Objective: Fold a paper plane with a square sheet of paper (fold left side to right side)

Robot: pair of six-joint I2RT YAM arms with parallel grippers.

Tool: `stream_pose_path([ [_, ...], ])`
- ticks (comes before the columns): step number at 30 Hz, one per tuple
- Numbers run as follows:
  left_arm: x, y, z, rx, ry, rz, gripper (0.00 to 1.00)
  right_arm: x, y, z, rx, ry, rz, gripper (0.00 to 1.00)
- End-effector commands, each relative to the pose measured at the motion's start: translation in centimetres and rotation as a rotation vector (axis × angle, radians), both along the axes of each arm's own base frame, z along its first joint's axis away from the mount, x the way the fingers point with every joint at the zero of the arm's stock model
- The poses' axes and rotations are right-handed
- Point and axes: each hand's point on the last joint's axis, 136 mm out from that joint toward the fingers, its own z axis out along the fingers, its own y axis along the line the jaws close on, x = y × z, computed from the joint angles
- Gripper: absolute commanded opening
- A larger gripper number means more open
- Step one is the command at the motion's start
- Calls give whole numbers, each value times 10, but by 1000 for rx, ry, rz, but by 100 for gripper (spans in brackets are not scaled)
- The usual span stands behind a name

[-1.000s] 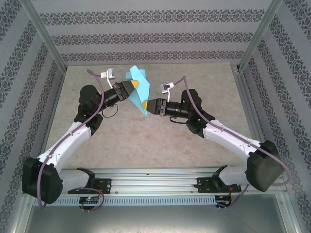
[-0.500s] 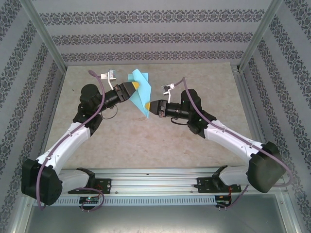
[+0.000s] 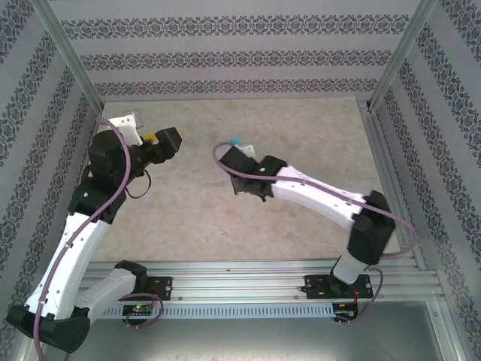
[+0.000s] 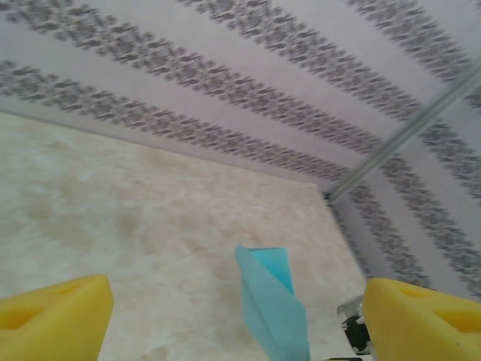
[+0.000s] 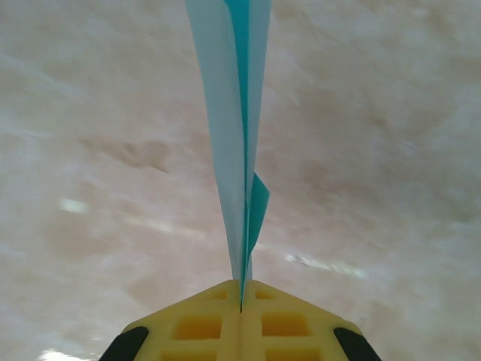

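One plane (image 5: 229,113), clamped in my right tool (image 5: 240,301), arm stretched over mid-worktop (image 3: 316,128). My left tool (image 3: 171,140) gapes, arm reared upright.

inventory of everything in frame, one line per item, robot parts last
paper plane: 1, turquoise-blue, pinched edge-on in the right gripper, above the table
table: 1, beige marbled, under both arms
walls: 3, pale with dark patterned stripes, at the back and both sides
frame posts: 2, silver, at the back corners
rail: 1, silver, at the near edge, carrying both arm bases
arms: 2, white and black, reaching in from the near edge
left gripper: 1, black with yellow fingers, open and empty, back left
right gripper: 1, yellow fingers, shut on the paper plane, near the table's centre
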Motion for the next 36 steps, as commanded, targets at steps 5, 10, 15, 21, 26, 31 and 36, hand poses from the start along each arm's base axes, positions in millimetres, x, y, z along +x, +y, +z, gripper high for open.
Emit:
stream_pose_path([
  [5, 0, 37, -58, 188, 155, 149, 89, 8, -37, -38, -722, -32, -1, 4],
  [10, 1, 39, -68, 202, 180, 154, 89, 10, -22, -82, -734, 38, 42, 5],
  [15, 3, 33, -82, 201, 218, 127, 90, -2, 9, -116, -620, 147, 128, 23],
  [21, 5, 19, -110, 179, 317, 38, 90, -30, 53, -82, -229, 170, 205, 50],
  [26, 10, -34, -134, -30, 359, -201, 86, -31, 25, -22, 9, 81, 147, 57],
  [31, 23, -91, -170, -230, 435, -375, 82, -17, -33, 10, 228, -24, 19, 60],
  [36, 36, -143, -210, -243, 533, -437, 82, -4, -77, 10, 495, -59, -73, 63],
])
